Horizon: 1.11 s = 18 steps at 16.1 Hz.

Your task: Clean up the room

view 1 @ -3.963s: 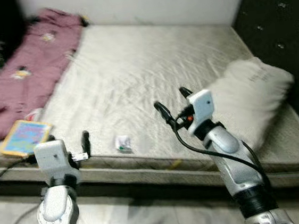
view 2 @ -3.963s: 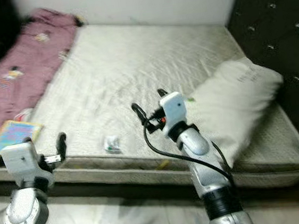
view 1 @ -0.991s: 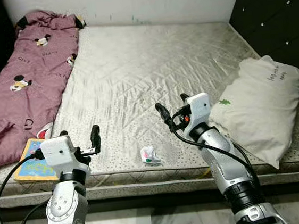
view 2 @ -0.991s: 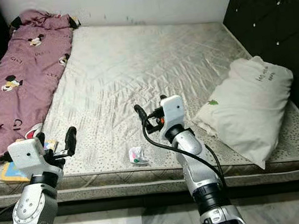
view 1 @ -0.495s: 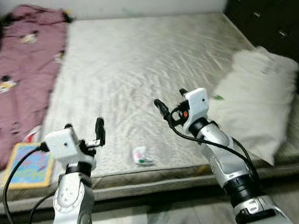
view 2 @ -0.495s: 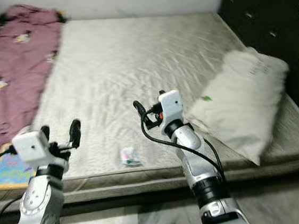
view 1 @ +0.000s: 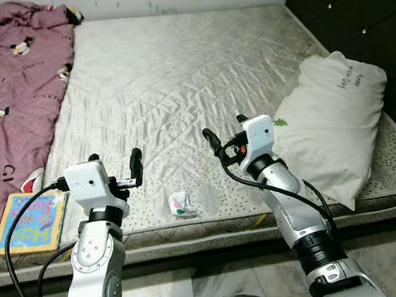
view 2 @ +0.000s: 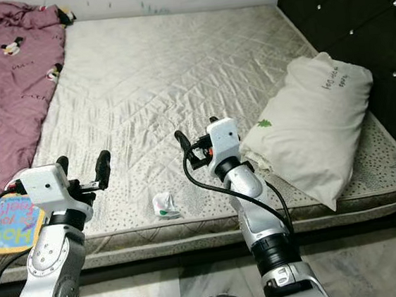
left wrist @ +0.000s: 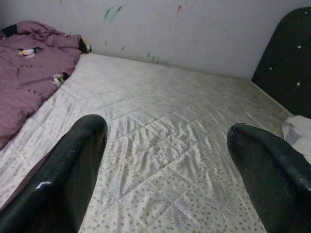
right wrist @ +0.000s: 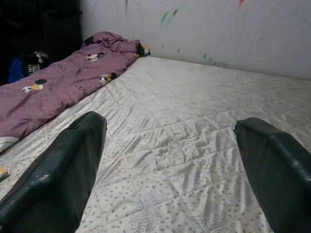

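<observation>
1. Likely best to start with the crumpled wrapper (view 1: 182, 203), lying near the front edge of the bare mattress (view 1: 176, 73), between the two arms; nearer the left gripper (view 1: 115, 164) than the right gripper (view 1: 223, 133).
2. Advisable to lower that gripper over the scrap from above, fingers straddling it, then close gently; thin and light, so apt to slide on the quilted cover.
3. Also left to tidy: a picture book (view 1: 27, 221) at the mattress corner beside the maroon printed blanket (view 1: 7, 83); a white pillow (view 1: 333, 123) askew by the dark headboard (view 1: 354, 11).
4. Both arms raised, bent at the elbow, forearms angled up over the mattress edge; both pairs of fingers spread wide, holding nothing, well above the fabric.
</observation>
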{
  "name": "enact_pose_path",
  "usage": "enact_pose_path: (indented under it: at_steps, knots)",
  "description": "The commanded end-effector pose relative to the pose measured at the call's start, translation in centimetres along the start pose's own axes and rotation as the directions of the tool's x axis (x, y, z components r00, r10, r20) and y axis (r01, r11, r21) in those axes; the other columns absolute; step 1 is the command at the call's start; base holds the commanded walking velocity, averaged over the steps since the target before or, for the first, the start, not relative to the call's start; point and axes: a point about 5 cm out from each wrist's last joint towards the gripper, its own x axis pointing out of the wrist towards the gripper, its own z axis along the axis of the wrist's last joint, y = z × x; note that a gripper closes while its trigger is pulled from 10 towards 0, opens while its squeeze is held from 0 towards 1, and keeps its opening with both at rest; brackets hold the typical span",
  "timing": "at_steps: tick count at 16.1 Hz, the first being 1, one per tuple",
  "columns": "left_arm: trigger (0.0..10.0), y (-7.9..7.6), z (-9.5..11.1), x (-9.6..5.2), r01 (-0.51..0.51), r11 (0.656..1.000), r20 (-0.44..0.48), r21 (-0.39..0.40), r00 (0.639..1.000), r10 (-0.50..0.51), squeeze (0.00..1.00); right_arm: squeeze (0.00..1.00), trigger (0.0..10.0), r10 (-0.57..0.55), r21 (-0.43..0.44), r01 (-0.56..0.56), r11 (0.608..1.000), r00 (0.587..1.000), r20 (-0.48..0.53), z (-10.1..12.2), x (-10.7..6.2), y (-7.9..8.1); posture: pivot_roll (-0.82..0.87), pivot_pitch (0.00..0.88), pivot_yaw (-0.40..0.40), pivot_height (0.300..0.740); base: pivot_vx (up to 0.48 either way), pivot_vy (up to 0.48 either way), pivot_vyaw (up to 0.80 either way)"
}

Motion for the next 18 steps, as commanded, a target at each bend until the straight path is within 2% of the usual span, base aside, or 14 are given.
enact_pose_path:
  at_steps: [1,5,10,13,18]
  knots:
    - [10.0,-0.4,0.0,-0.3,0.009,1.000,0.000,-0.002,1.000,-0.009,0.00,0.00,10.0,0.002,-0.003,-0.002,1.000,1.000,-0.007,-0.1,0.1,0.0,0.09,0.104,-0.048,0.740,0.000,0.000,0.00]
    - [10.0,-0.9,-0.6,-0.5,0.026,0.999,-0.024,-0.018,0.999,-0.026,0.00,0.00,10.0,-0.035,0.041,0.037,0.998,0.998,-0.051,-1.2,-0.2,-0.4,0.10,0.102,-0.054,0.740,0.000,0.000,0.00]
    - [10.0,-0.8,-0.7,-0.2,0.029,0.999,-0.024,-0.013,0.999,-0.030,0.00,0.00,10.0,-0.033,0.045,0.035,0.998,0.998,-0.051,-1.3,-0.1,-0.3,0.11,0.094,-0.059,0.740,0.000,0.000,0.00]
    - [10.0,-0.8,-0.6,0.1,0.008,0.999,-0.028,-0.042,1.000,-0.010,0.00,0.00,10.0,-0.031,0.047,0.034,0.998,0.998,-0.047,-1.2,0.2,-0.3,0.10,0.096,-0.060,0.740,0.000,0.000,0.00]
    - [10.0,-1.0,-0.7,0.2,0.023,0.999,-0.028,-0.046,0.999,-0.024,0.00,0.00,10.0,-0.035,0.047,0.037,0.998,0.998,-0.044,-1.2,0.3,-0.4,0.10,0.093,-0.063,0.740,0.000,0.436,0.00]
